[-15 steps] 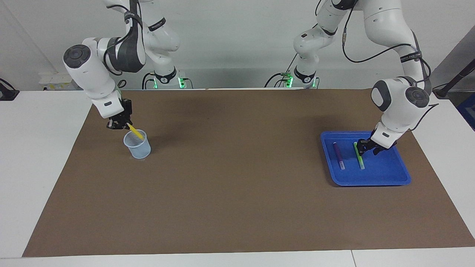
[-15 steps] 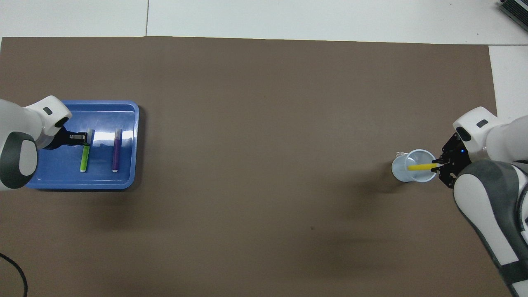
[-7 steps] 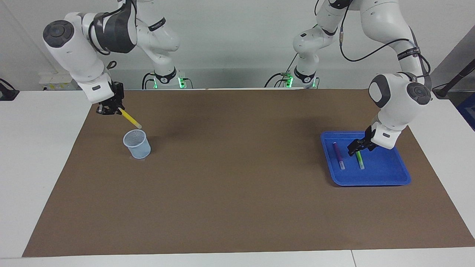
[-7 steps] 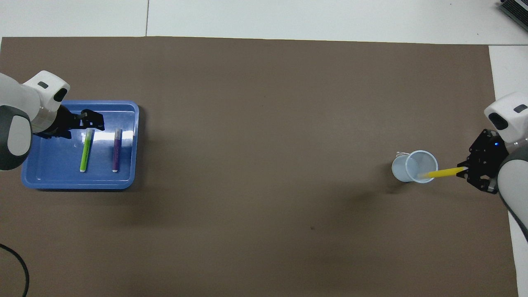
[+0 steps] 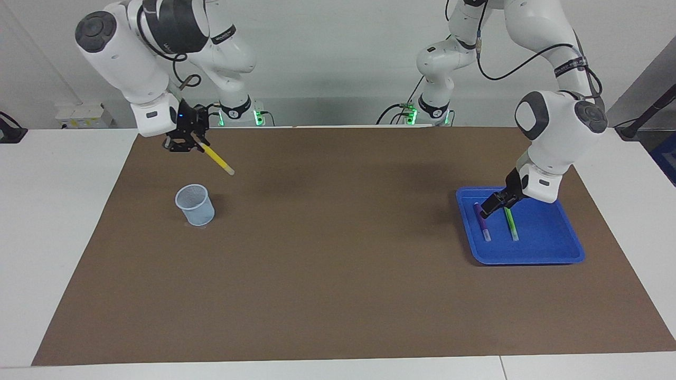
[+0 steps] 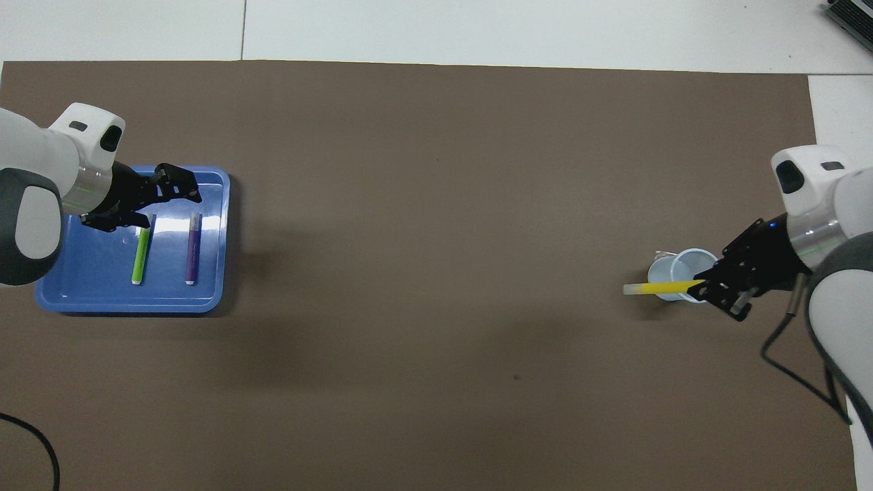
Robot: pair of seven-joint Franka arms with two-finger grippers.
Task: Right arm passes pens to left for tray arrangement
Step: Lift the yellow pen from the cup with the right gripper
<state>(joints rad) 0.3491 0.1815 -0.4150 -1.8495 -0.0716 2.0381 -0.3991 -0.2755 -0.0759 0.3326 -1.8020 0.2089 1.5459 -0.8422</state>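
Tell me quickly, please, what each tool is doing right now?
Left tool: open, empty, above the tray.
Right tool: shut on the yellow pen, raised near the cup.

Right arm (image 5: 132, 58) bent high, wrist angled down; right gripper (image 5: 186, 143) raised in the air, fingers clamped tight on a slim stick; left arm (image 5: 554, 126) elbow up, forearm sloping down; left gripper (image 5: 488, 207) low, fingers spread, holding nothing.
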